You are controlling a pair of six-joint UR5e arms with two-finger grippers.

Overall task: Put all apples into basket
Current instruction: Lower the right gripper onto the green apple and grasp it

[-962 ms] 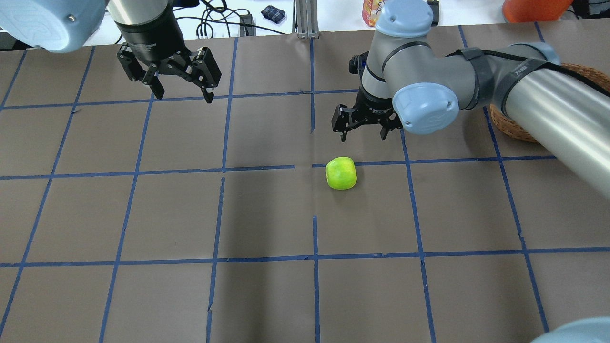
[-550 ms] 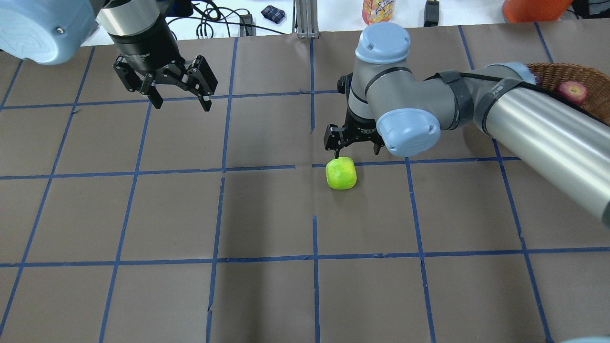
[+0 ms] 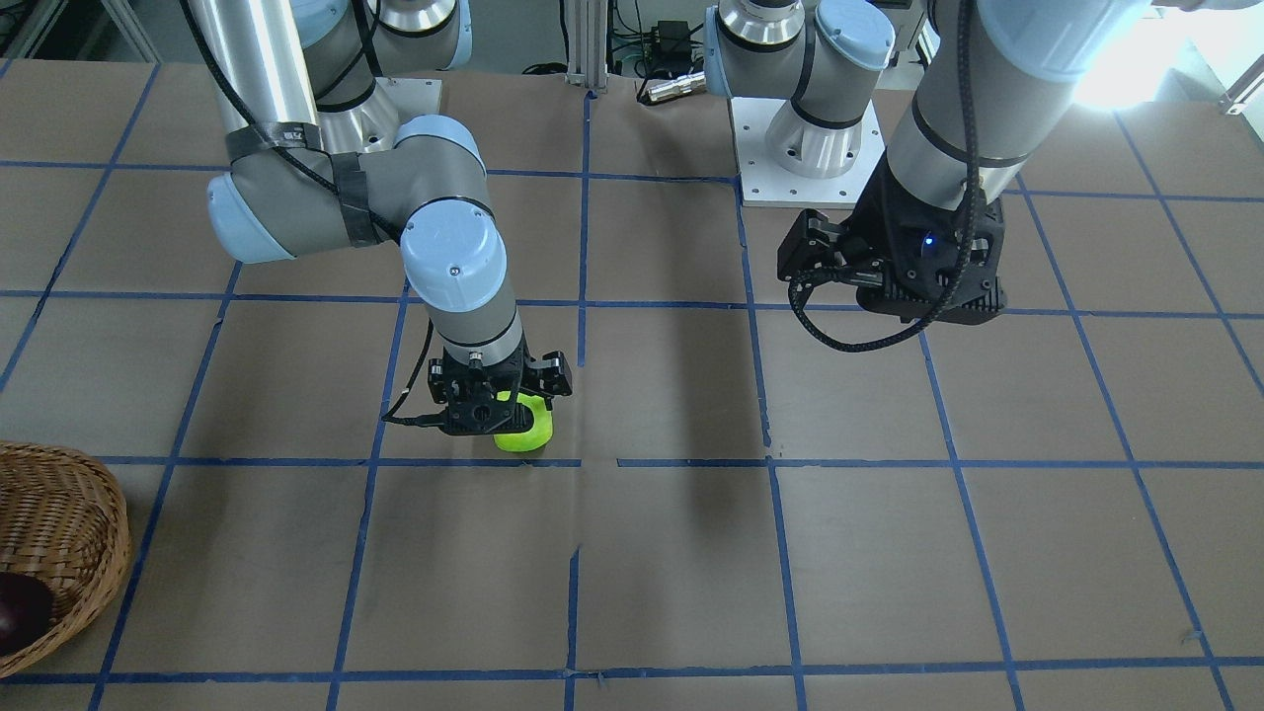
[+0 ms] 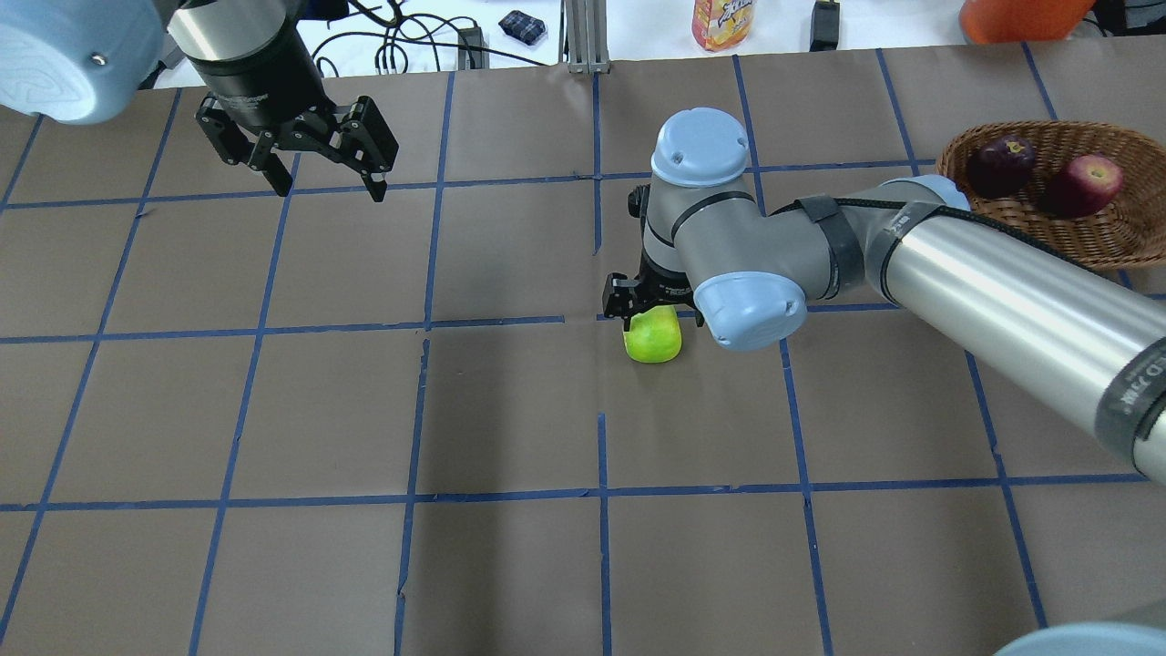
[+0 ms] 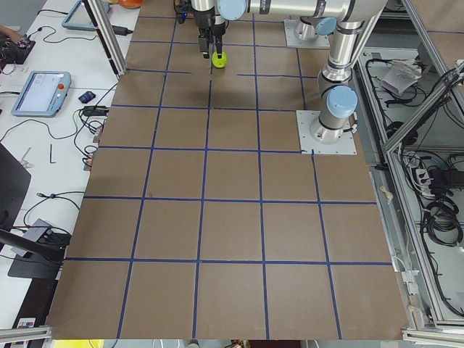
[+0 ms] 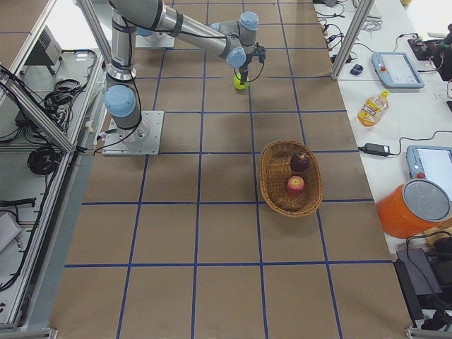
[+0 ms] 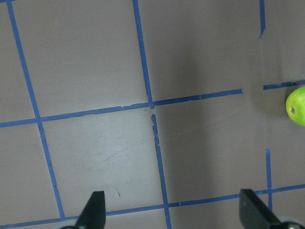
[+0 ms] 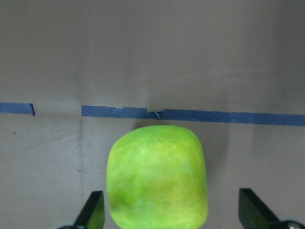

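Right gripper (image 8: pixel 172 211) lowered over green apple (image 4: pixel 652 339), now straddling it, jaws spread, unclamped; left gripper (image 4: pixel 330 188) spread, well apart.

The right gripper (image 4: pixel 662 319) partly hides the green apple (image 4: pixel 653 343); the front view crops the basket (image 3: pixel 71 538).

My right claw (image 8: pixel 172 212) is black and dull, like hard plastic. My left claw (image 4: pixel 330 187) looks the same. The green apple (image 8: pixel 157 176) has smooth skin with a soft shine. The table (image 4: pixel 510 410) is covered in flat brown paper that does not shine, and it has faint scratches. The blue tape (image 4: pixel 492 321) on it looks smooth and thin. The tube (image 4: pixel 1002 282) of my right arm is shiny silver metal. Its caps (image 4: pixel 700 146) are smooth, pale blue plastic. The basket (image 4: pixel 1120 239) is rough, brown and woven. The red apple (image 4: pixel 1084 182) is glossy. The dark apple (image 4: pixel 1000 164) shines less.
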